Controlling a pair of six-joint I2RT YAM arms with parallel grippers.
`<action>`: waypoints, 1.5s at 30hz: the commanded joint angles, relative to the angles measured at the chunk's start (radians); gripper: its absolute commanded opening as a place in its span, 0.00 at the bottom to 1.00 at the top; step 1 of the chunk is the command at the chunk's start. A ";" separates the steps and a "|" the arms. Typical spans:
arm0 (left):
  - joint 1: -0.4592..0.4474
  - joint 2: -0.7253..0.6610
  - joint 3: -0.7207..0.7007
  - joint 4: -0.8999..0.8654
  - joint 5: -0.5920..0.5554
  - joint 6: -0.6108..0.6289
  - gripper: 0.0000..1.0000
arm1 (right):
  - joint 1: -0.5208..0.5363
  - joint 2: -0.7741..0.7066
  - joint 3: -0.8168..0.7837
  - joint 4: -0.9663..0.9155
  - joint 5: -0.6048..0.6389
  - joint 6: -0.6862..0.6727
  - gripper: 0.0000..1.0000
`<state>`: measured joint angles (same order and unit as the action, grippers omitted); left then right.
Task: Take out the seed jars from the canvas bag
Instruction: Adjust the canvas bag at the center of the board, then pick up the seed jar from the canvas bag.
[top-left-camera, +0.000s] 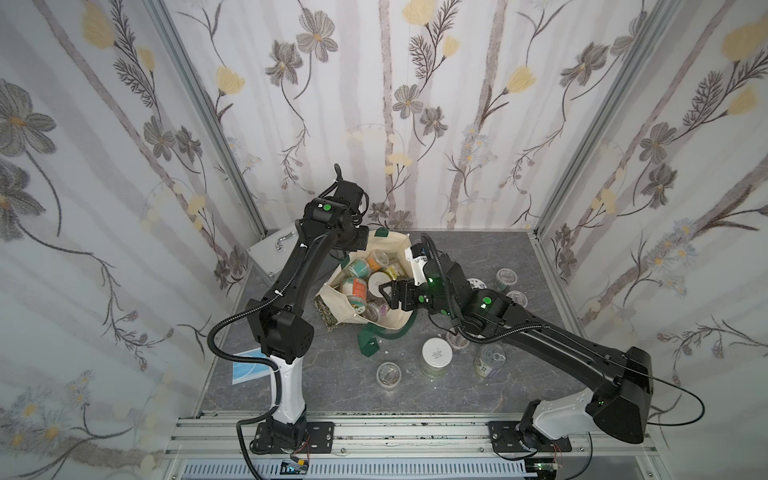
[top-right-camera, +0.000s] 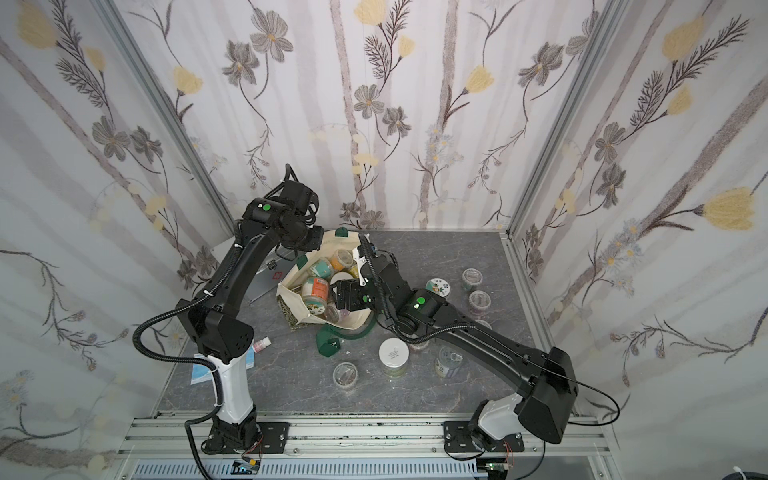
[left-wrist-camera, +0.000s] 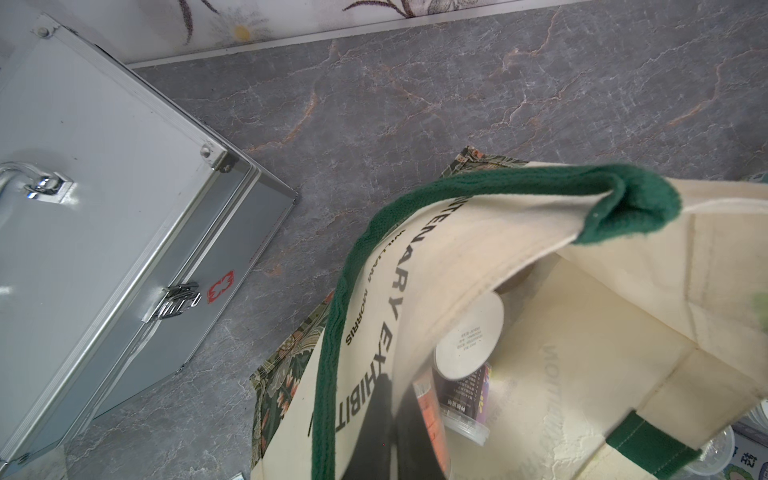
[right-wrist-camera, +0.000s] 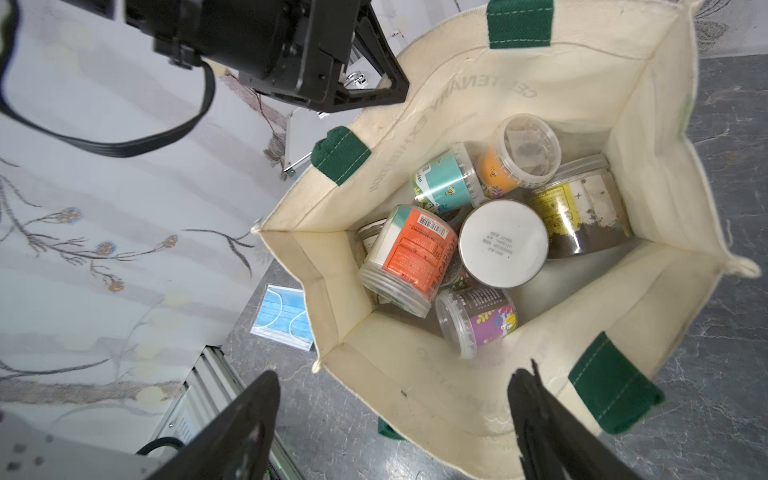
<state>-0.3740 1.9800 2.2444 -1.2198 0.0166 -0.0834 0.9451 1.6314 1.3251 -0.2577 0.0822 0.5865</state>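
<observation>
The cream canvas bag (top-left-camera: 345, 305) (top-right-camera: 293, 301) stands open mid-table. My left gripper (top-left-camera: 360, 237) (left-wrist-camera: 392, 436) is shut on its far-left rim (left-wrist-camera: 457, 249), holding the mouth wide. Several seed jars lie inside: an orange-labelled one (right-wrist-camera: 409, 257), a white-lidded one (right-wrist-camera: 503, 243), a purple one (right-wrist-camera: 478, 322), a teal one (right-wrist-camera: 444, 178) and others. My right gripper (top-left-camera: 384, 294) (top-right-camera: 338, 296) (right-wrist-camera: 397, 374) hangs open over the bag's near-right rim, with nothing between its fingers. More jars stand on the table to the right, among them a white-lidded jar (top-left-camera: 435, 355) and a short clear jar (top-left-camera: 387, 374).
A silver metal case (top-left-camera: 270, 255) (left-wrist-camera: 104, 208) lies at the back left beside the bag. A blue face mask (top-left-camera: 249, 368) and a small pink-capped bottle (top-right-camera: 262, 344) are near the left arm's base. A green handle (top-left-camera: 370, 336) trails on the table in front of the bag.
</observation>
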 joint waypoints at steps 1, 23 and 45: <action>-0.004 -0.016 -0.019 0.003 0.011 -0.009 0.00 | -0.003 0.087 0.059 -0.032 0.104 -0.036 0.86; -0.014 -0.013 -0.014 0.002 -0.014 0.017 0.00 | -0.080 0.581 0.443 -0.191 0.087 -0.099 0.99; -0.014 -0.032 -0.114 0.096 -0.003 0.041 0.00 | -0.139 0.703 0.486 -0.131 -0.006 -0.077 1.00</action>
<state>-0.3870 1.9621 2.1452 -1.1355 -0.0109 -0.0517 0.8108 2.3138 1.7874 -0.4183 0.0818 0.5049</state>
